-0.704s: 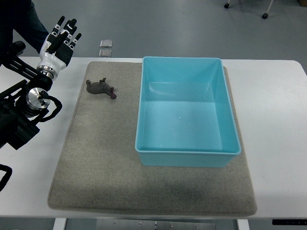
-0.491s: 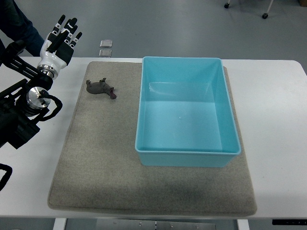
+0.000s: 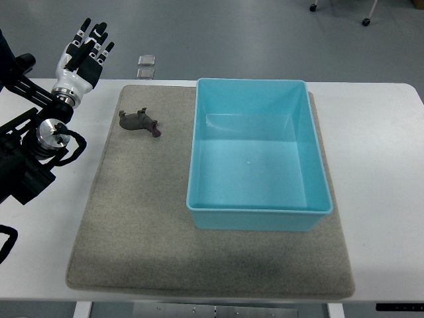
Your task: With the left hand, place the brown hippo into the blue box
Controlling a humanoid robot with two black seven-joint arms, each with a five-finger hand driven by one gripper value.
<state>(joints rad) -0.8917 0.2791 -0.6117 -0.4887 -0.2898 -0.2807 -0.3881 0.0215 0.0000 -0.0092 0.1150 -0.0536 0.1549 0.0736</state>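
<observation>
nearest the camera, the grey felt mat (image 3: pixel 132 252) is covering most of the white surface (image 3: pixel 377 152), and its front part is lying bare. on the mat's right half the blue box (image 3: pixel 258 222) is sitting upright with its open top facing up, and nothing is showing inside it.

further back and to the left, the brown hippo (image 3: pixel 139 122) is lying on the mat near its far left corner, just beside the box's left wall but not touching it. its long axis is running roughly left to right across the picture, tilting slightly toward the camera at the right end, where a darker, purplish part is pointing toward the box. which end is the head is too small to tell.

the left hand (image 3: pixel 81 58) is hovering beyond the mat's far left corner, over the surface's back edge, with its fingers (image 3: pixel 99 34) spread and straight, holding nothing. its dark arm is coming in from the picture's left edge. the hippo is lying to the right of this hand and nearer the camera, with a clear gap between them; no contact is being made. the right hand is not showing anywhere, so the left one is the only hand in reach of the toy, as the task wants.

judging from this, the reach is only starting: the hand is needing to travel right and toward the camera, then come down across the toy's narrow width.

farthest back, two small square tiles (image 3: pixel 147 66) are lying on the grey floor beyond the surface.
</observation>
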